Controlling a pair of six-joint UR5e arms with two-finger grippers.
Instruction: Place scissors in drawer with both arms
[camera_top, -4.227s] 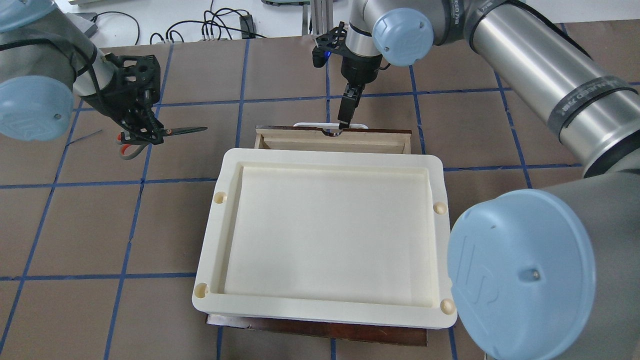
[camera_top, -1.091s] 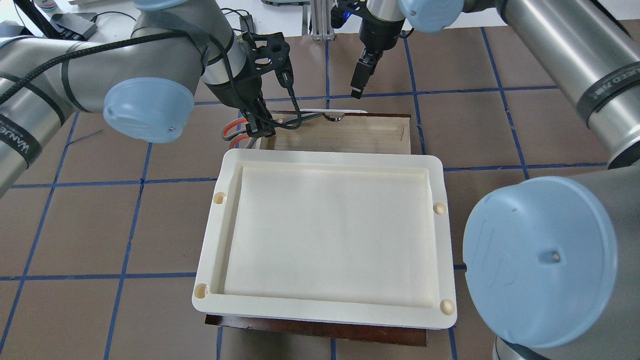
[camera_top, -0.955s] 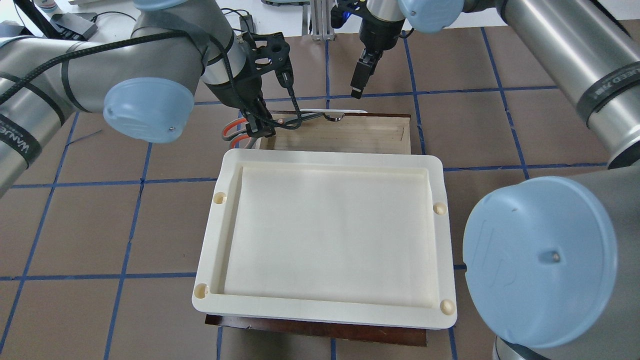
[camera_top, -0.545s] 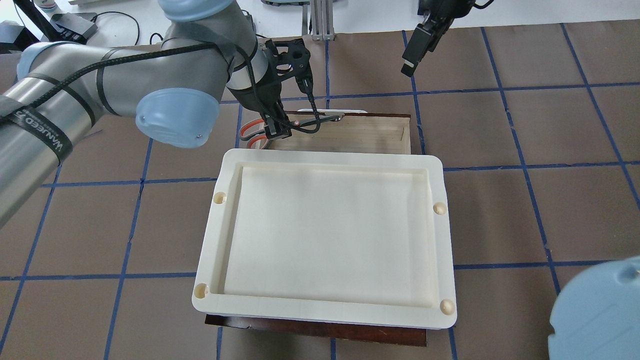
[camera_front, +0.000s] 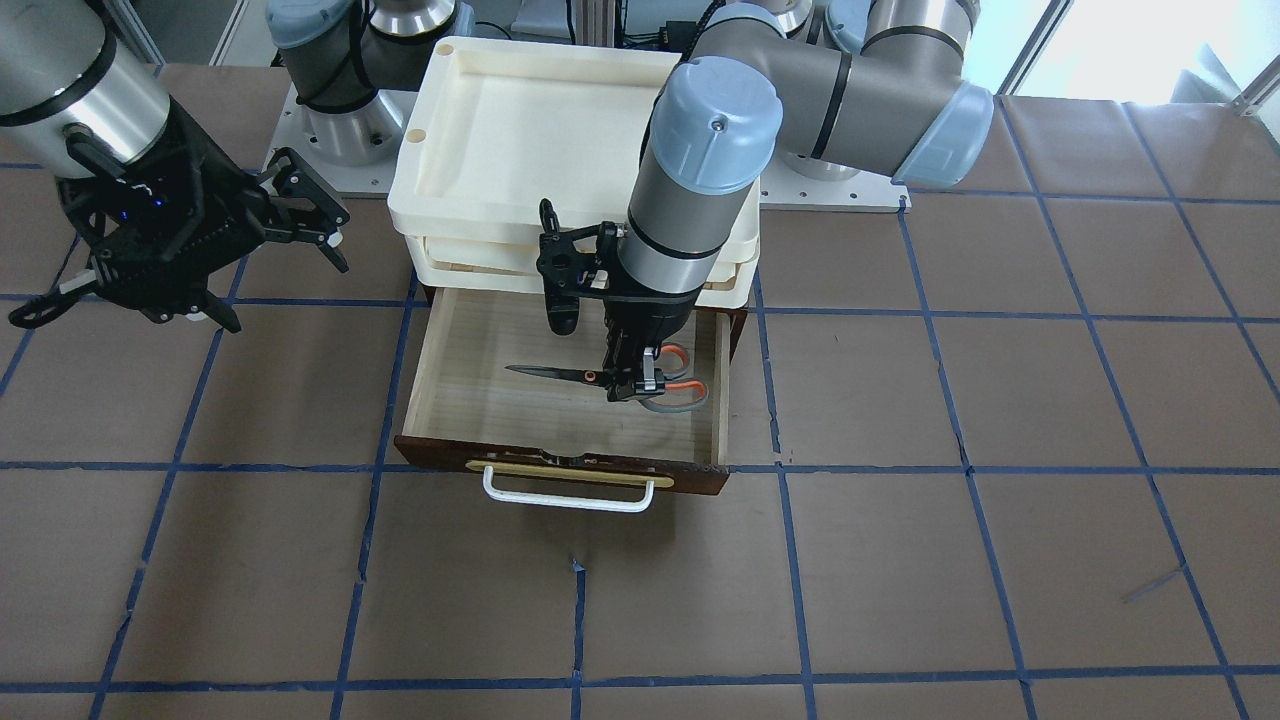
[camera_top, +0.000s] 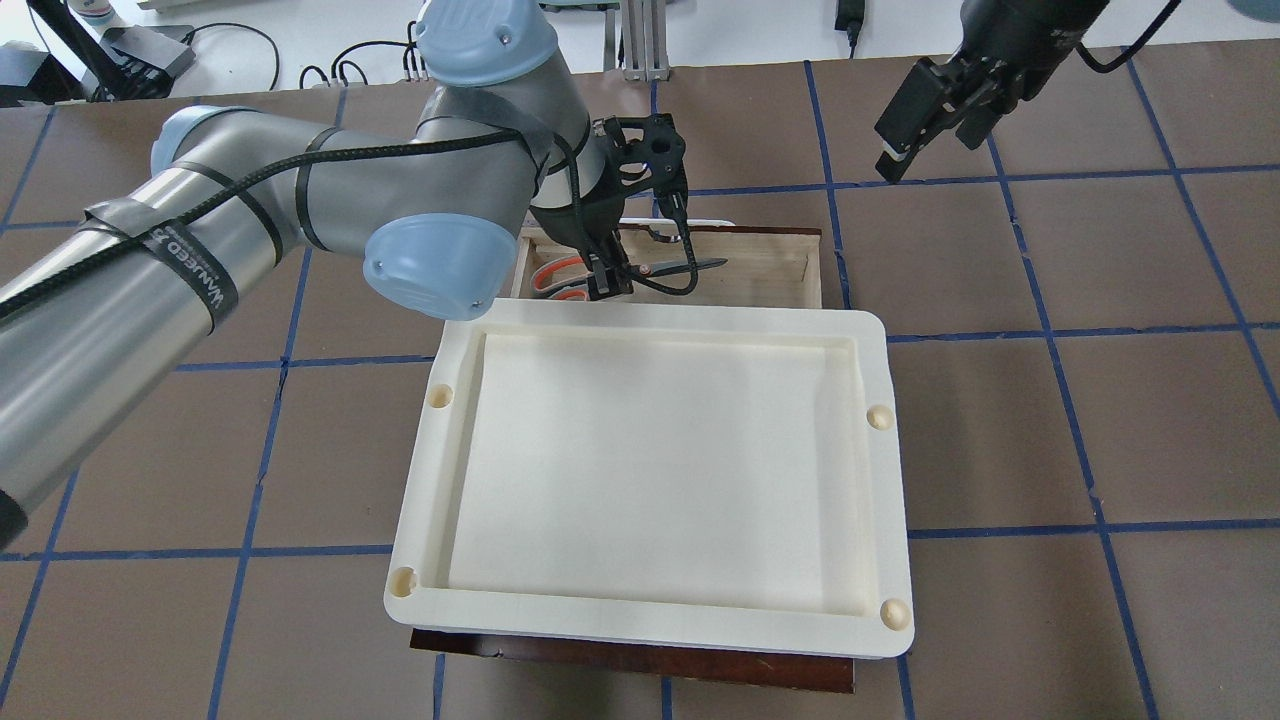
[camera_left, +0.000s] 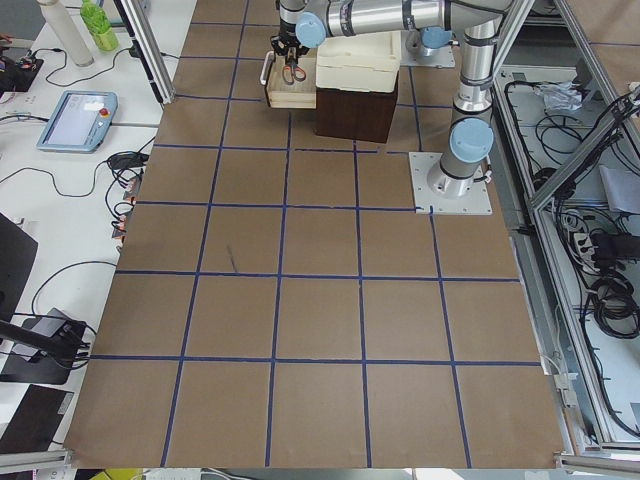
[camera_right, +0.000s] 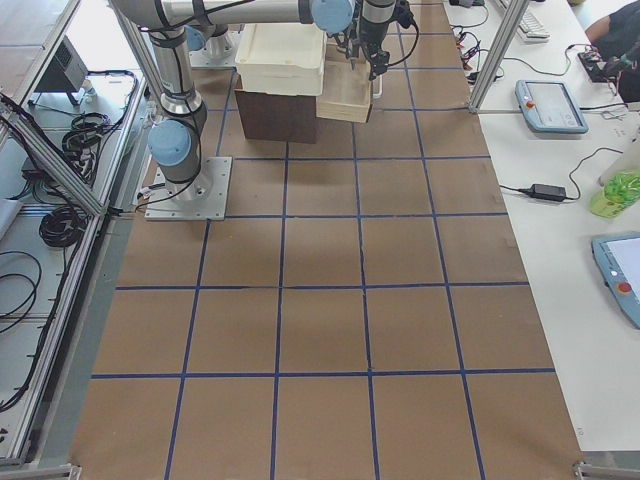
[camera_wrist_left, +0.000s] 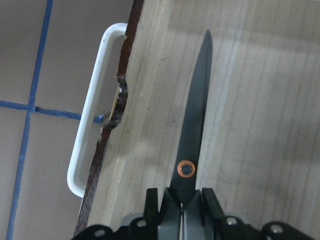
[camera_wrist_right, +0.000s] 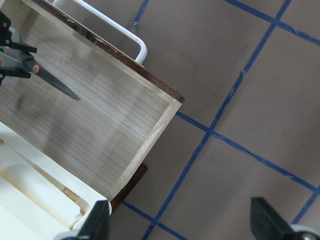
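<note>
Placement step: left hand (camera_front: 628, 390), clamped on grey-handled, orange-lined scissors (camera_front: 560, 374), inside open dark wooden drawer (camera_front: 455, 395). Right hand (camera_top: 930, 155) spread, empty. Next: release, withdraw.

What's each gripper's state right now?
Left gripper: shut on the scissors, over the open drawer.
Right gripper: open, holding nothing.
</note>
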